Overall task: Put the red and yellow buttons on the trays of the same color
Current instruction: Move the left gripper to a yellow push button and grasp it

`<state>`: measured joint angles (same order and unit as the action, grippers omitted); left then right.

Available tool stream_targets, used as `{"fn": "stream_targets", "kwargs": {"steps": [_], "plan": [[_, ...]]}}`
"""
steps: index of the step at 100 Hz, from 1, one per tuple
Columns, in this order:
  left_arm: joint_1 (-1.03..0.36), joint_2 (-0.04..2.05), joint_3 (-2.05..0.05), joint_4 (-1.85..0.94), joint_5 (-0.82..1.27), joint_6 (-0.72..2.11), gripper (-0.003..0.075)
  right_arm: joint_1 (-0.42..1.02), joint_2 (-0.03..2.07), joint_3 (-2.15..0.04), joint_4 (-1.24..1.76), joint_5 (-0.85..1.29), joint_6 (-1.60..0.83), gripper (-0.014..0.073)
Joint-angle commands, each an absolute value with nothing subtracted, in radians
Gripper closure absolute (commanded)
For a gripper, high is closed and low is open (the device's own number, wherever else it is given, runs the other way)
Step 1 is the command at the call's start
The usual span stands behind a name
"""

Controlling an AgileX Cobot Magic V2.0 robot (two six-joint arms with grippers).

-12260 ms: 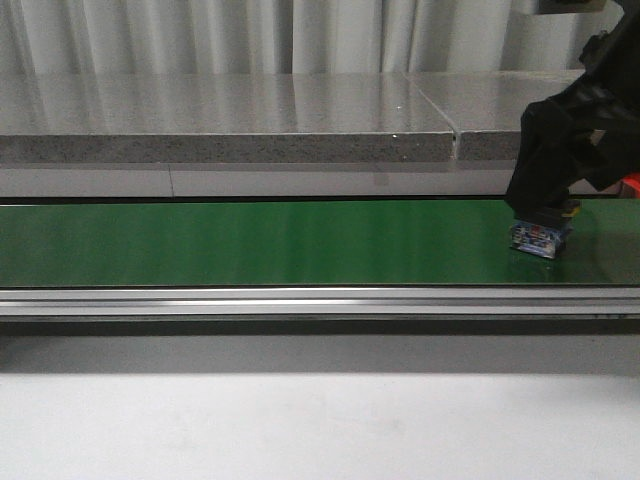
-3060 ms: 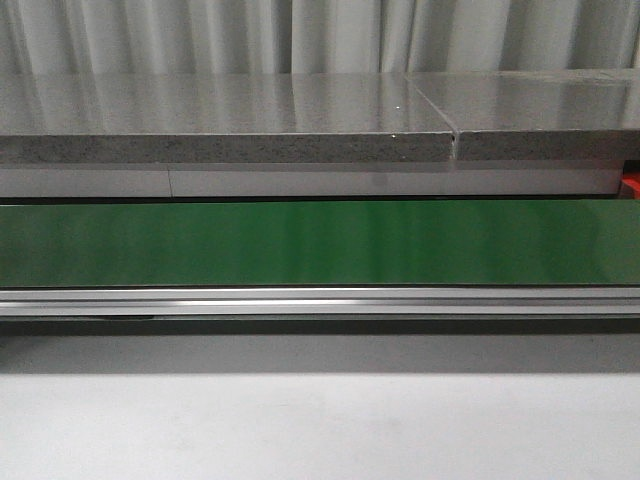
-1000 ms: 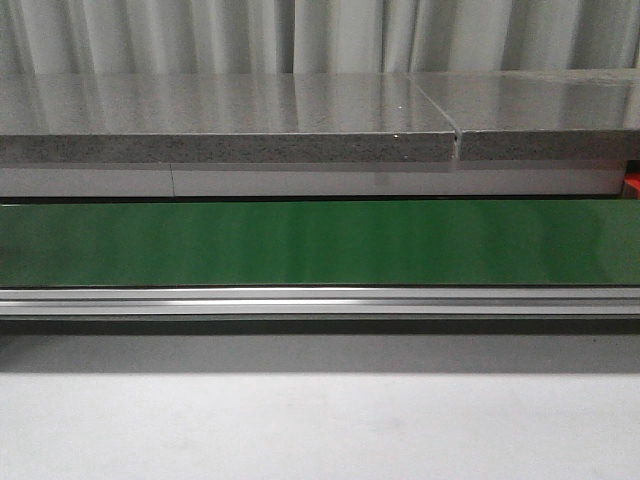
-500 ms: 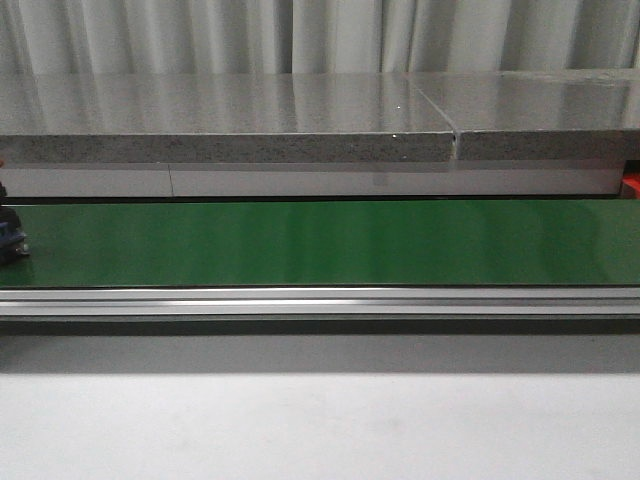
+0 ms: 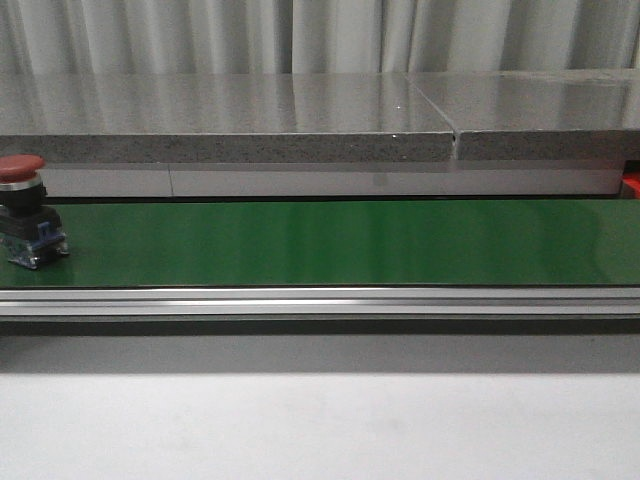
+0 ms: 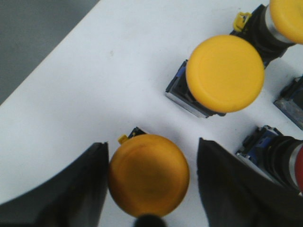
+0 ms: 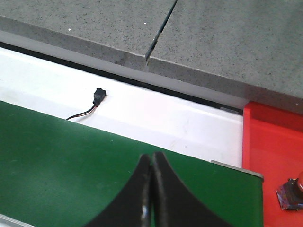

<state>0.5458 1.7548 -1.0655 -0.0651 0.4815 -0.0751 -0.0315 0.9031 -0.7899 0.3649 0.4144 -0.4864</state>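
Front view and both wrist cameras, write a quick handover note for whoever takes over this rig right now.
Left gripper: jaws open around a yellow button standing on a white surface, beside more yellow buttons.
Right gripper: jaws shut, empty, above the green belt.
Red tray beside the belt's end holds one button, colour unclear.
Left to do: a red button is on the belt at the front view's left edge; it goes on the red tray.

Green belt [image 5: 330, 242] matt and smooth; speckled stone counter [image 5: 230, 120] polished, reflective; yellow button [image 6: 148, 175] smooth plastic.
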Motion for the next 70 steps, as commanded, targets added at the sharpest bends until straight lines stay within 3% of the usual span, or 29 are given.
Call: {"fn": "stream_targets", "kwargs": {"steps": [1, 18, 70], "plan": [[0.548, 1.713, -1.093, -0.068, 0.448, -0.084, 0.0505, -0.031, 0.887, -0.816, 0.377, 0.353, -0.498, 0.0661], [0.548, 1.708, -1.093, -0.072, 0.477, -0.084, 0.0741, -0.031, 0.887, -0.816, 0.377, 0.353, -0.498, 0.0661], [0.491, 1.422, -1.093, -0.101, 0.504, -0.094, 0.0739, -0.031, 0.887, -0.816, 0.377, 0.353, -0.498, 0.0661]]}}
